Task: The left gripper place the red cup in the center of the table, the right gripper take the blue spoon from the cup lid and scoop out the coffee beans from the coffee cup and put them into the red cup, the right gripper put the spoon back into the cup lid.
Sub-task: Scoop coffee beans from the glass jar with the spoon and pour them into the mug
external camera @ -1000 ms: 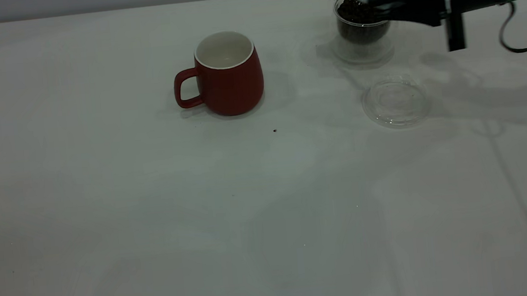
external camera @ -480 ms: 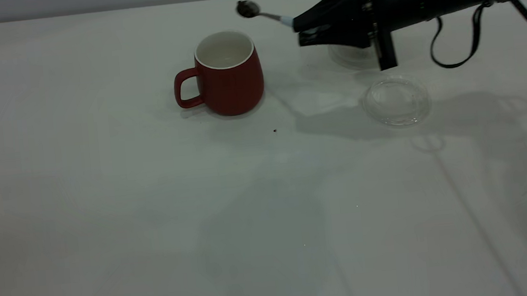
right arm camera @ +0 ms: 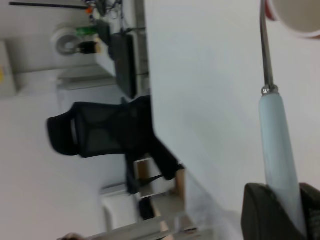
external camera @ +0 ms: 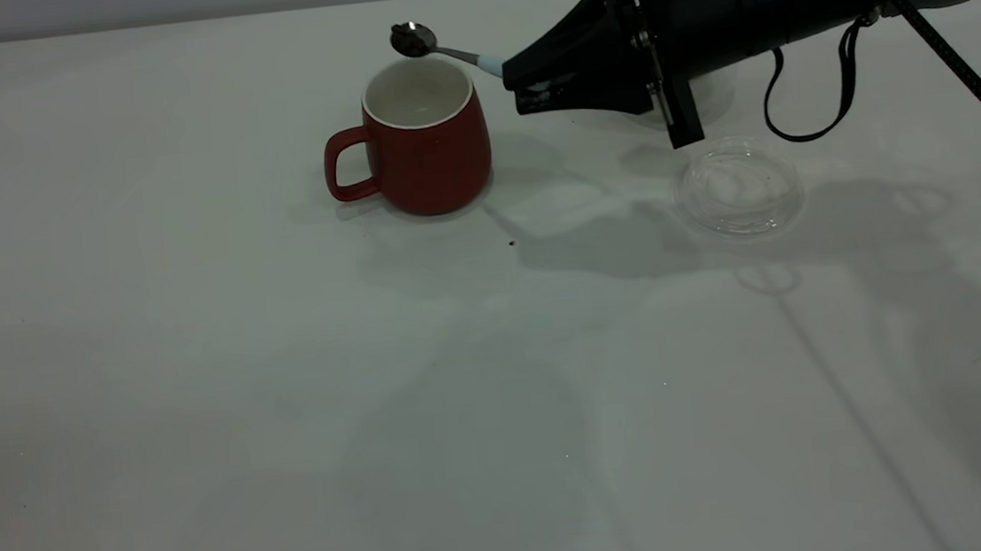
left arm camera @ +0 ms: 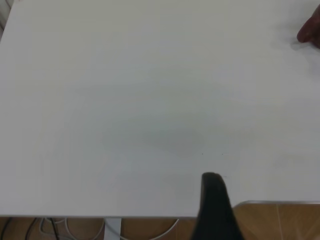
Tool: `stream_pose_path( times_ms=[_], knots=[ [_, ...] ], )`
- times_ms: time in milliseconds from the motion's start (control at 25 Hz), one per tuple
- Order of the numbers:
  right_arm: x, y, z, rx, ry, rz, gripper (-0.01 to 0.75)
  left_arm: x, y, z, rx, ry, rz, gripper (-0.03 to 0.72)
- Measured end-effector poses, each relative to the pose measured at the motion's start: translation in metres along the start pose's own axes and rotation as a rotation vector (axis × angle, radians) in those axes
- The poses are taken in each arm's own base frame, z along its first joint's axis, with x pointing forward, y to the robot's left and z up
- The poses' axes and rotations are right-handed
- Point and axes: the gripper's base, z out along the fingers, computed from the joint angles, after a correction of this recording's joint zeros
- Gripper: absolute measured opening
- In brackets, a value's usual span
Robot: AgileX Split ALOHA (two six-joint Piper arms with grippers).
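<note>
1. While the mug point(external camera: 425, 139) is seen standing upright near the middle of the tabletop point(external camera: 288, 400), handle toward the left arm's side, the first step can be judged done; no hand is on it.
2. The spoon point(external camera: 444, 50) is held by its pale blue handle in the right hand point(external camera: 527, 86), whose jaws are closed on the handle end, as is confirmed in the right wrist view point(right arm camera: 277, 150).
3. The spoon's bowl is poised over the far rim of the mug, above the white inside and apart from it.
4. Whether beans are carried in the bowl cannot be told; it looks dark and shiny, and no beans can be made out inside the mug.
5. The scoop is therefore judged to be at the delivery stage: the load, if any, is not yet tipped in.
6. The lid point(external camera: 739, 190) is seen lying bare on the tabletop, well apart from the mug, on the right arm's side, below the arm in the exterior view.
7. The glass cup of beans is hidden behind the right arm and cannot be located.
8. Left to do, by this reading: the spoon is to be tipped into the mug and then laid back on the lid.
9. The left hand point(left arm camera: 216, 210) is parked at the tabletop's edge, far from the mug; only a dark tip is shown.
</note>
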Motion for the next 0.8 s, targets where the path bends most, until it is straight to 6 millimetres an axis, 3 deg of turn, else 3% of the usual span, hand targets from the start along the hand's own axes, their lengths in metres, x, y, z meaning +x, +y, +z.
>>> stream_pose_path(
  times_ms=[360,800],
  knots=[
    [-0.004,-0.014,-0.001,0.152,-0.035,-0.123,0.114,0.0,0.0,0.0,0.0,0.0,0.0,0.587],
    [-0.007,-0.018,-0.002,0.215,-0.034,-0.362,0.114,0.0,0.0,0.0,0.0,0.0,-0.001,0.587]
  ],
)
